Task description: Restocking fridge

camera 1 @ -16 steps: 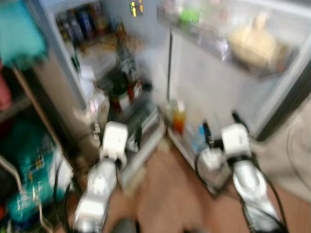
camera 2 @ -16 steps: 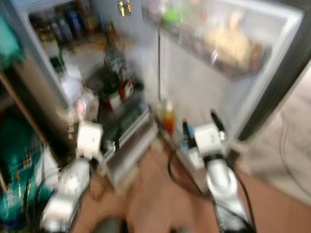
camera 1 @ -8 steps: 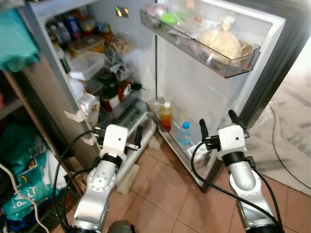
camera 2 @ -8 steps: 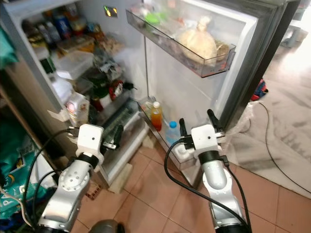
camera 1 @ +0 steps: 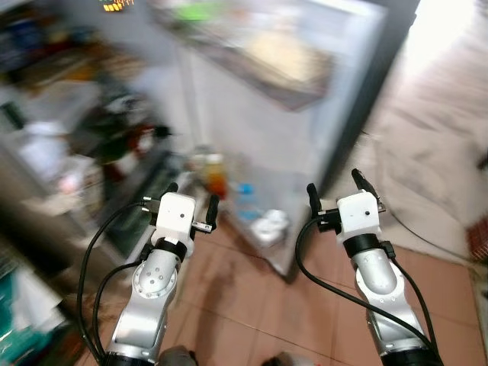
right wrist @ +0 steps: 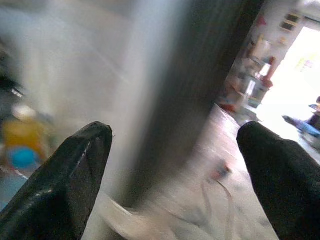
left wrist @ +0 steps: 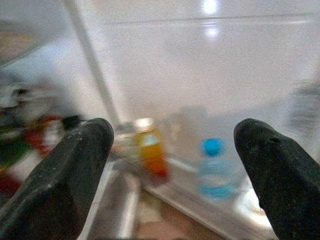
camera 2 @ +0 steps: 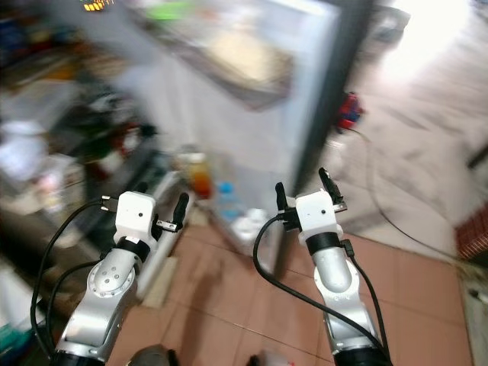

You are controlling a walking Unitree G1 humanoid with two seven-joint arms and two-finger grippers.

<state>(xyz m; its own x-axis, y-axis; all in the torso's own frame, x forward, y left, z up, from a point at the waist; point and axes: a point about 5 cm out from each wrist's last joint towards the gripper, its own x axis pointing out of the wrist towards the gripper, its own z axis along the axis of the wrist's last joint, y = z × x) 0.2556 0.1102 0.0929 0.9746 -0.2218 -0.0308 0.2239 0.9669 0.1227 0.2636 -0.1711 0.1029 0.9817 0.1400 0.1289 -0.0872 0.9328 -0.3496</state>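
Note:
The fridge stands open ahead and to my left, blurred. Its door (camera 1: 305, 130) swings out in front of me. On the low door shelf stand an orange juice bottle (camera 1: 216, 177) and a blue-capped water bottle (camera 1: 245, 200); the left wrist view has the same juice bottle (left wrist: 150, 150) and water bottle (left wrist: 215, 167). My left gripper (camera 1: 191, 200) is raised before the low door shelf, open and empty. My right gripper (camera 1: 335, 187) hangs open and empty by the door's dark outer edge (right wrist: 200, 75). Neither touches anything.
The fridge's inner shelves (camera 1: 84, 130) are crowded with blurred food. An upper door shelf (camera 1: 282, 57) holds a pale bag. A cable lies on the pale floor to the right, near a small red item (camera 2: 349, 122).
The whole view has swung to the right and blurred, so the fridge now sits further left in the picture. Both grippers stay open and raised as before.

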